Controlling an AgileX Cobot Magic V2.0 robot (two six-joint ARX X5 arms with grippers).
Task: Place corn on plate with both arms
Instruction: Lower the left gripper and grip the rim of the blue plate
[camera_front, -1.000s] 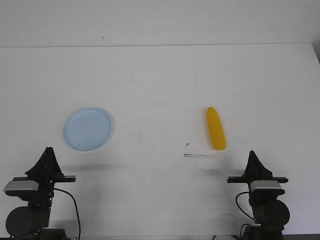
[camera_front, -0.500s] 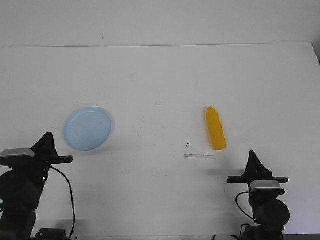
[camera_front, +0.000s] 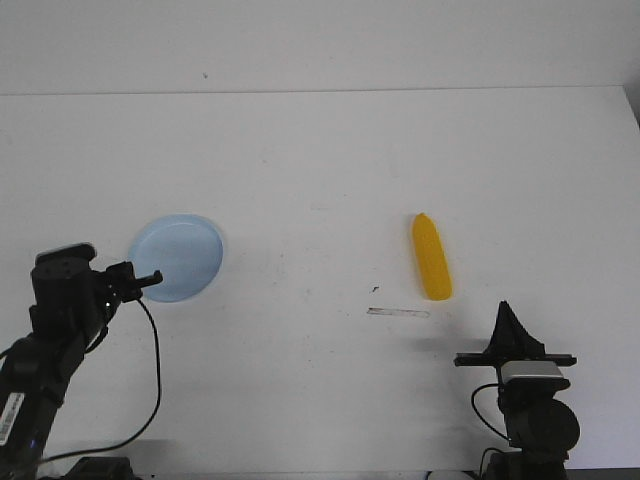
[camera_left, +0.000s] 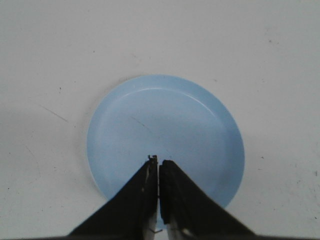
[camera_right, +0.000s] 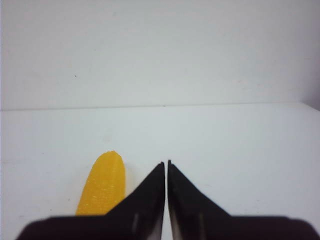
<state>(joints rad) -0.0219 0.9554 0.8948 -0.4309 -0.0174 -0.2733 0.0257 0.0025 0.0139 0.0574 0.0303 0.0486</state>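
Both pincers were closed and held nothing. Left gripper (camera_left: 158, 165) hung over the near edge of the blue plate (camera_front: 185, 250), fingertips pressed together; it was well above the plate, not touching it. Right gripper (camera_right: 166, 166) sat low near the table's front edge, tips together, with the corn (camera_front: 431, 258) lying on the table (camera_front: 320, 160) just ahead of it, well apart from the plate. My worry: a closed left gripper coming down on the rim could tip or shove the light plate away.
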